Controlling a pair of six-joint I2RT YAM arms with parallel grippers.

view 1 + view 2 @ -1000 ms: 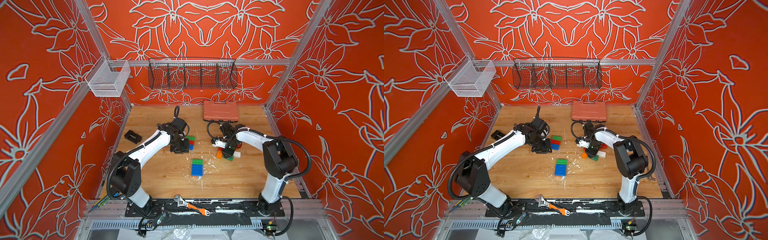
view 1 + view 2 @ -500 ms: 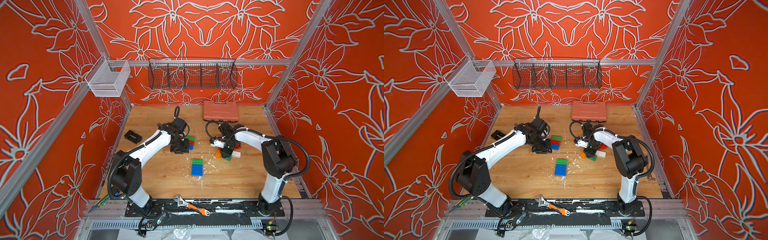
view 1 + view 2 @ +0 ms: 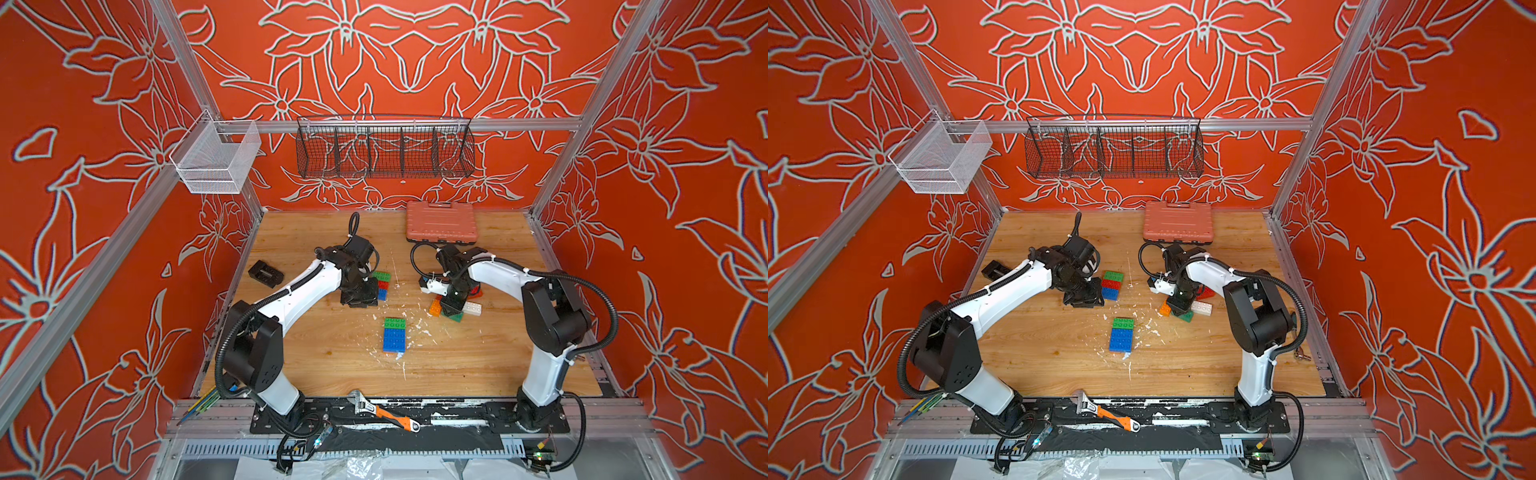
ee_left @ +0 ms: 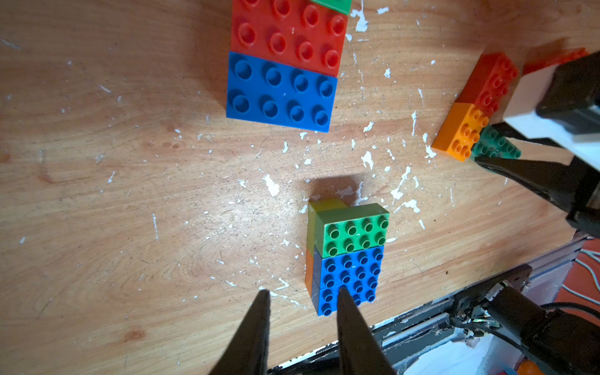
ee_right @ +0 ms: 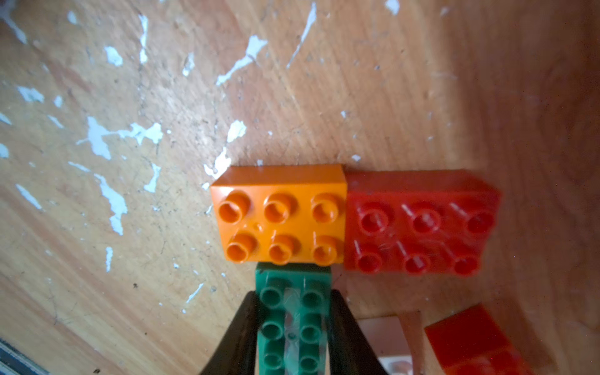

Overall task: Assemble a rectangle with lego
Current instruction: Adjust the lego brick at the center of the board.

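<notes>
So far, only a blue-and-green stack (image 3: 394,336) looks joined. The right gripper (image 5: 293,295) squeezes a dark green brick (image 5: 293,324). The left gripper (image 4: 303,292) is open and holds nothing.

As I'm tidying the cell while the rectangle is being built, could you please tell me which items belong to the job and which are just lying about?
Job: green-red-blue row, green-and-blue block, orange brick, red brick, dark green brick in the right tool, white brick.
Lying about: pink case, black block, wrench, black wire basket, white mesh basket.
</notes>
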